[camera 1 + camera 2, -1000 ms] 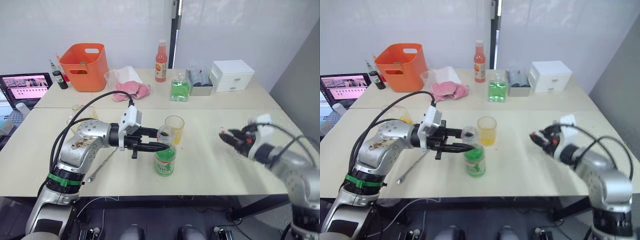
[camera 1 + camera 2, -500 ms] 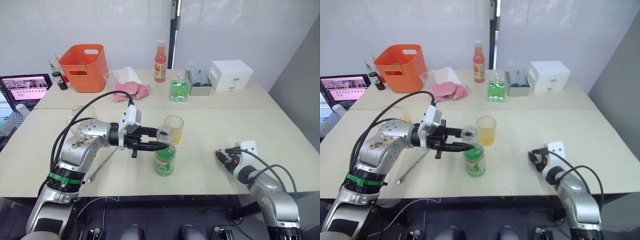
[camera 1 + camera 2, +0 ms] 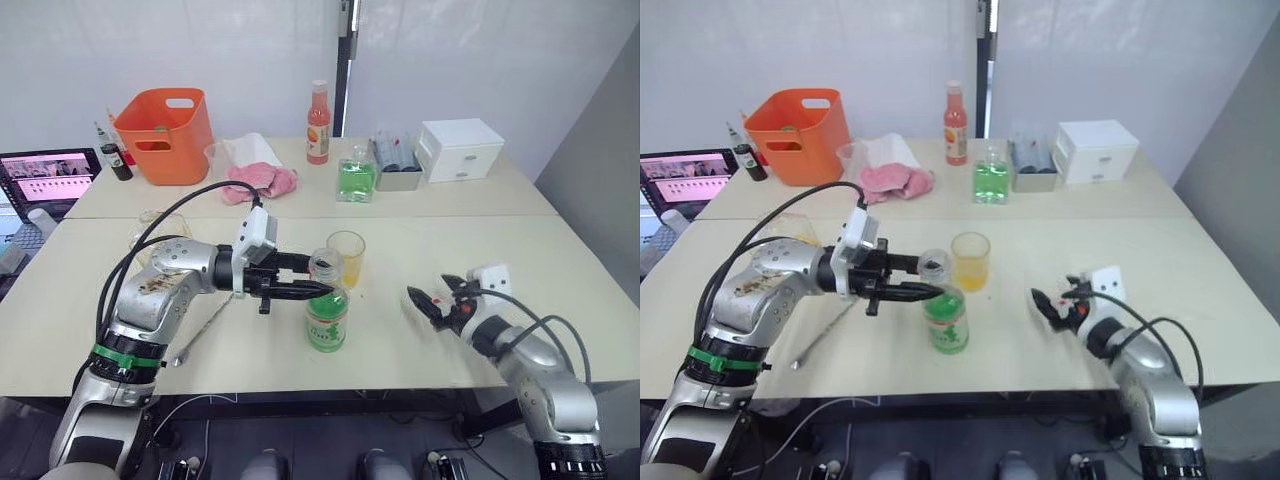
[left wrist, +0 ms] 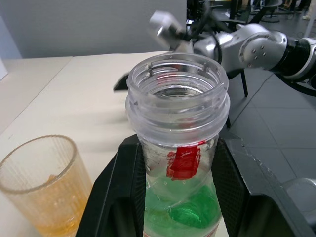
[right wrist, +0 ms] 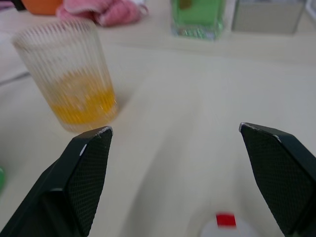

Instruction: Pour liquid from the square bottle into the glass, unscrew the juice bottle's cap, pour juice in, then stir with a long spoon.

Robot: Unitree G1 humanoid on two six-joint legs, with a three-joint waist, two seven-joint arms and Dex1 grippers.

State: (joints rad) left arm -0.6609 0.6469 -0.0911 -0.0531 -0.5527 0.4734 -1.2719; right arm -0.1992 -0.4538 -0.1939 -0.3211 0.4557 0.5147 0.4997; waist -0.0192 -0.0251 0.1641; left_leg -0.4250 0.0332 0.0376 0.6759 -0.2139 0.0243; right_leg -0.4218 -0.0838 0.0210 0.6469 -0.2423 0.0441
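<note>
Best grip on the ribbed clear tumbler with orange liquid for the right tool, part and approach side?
Grip the ribbed clear tumbler around its mid wall, coming level from the robot's right. It stands upright with an open top, so a side pinch keeps the orange liquid in. The slim green-labelled plastic bottle, held by the left tool, crowds its left side, and the open right tool already faces it.

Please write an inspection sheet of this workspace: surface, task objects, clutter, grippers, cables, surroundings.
Surface: beige table, no spills seen.
Job's things: juice bottle upright, uncapped; glass holds orange-yellow liquid; white cap on the table; long spoon lying flat.
Clutter: orange bucket, pink cloth, green bottle, white drawer box.
Grippers: left gripper clamps the bottle neck; right gripper open.
Cables: black cables on the left arm.
Surroundings: laptop.
</note>
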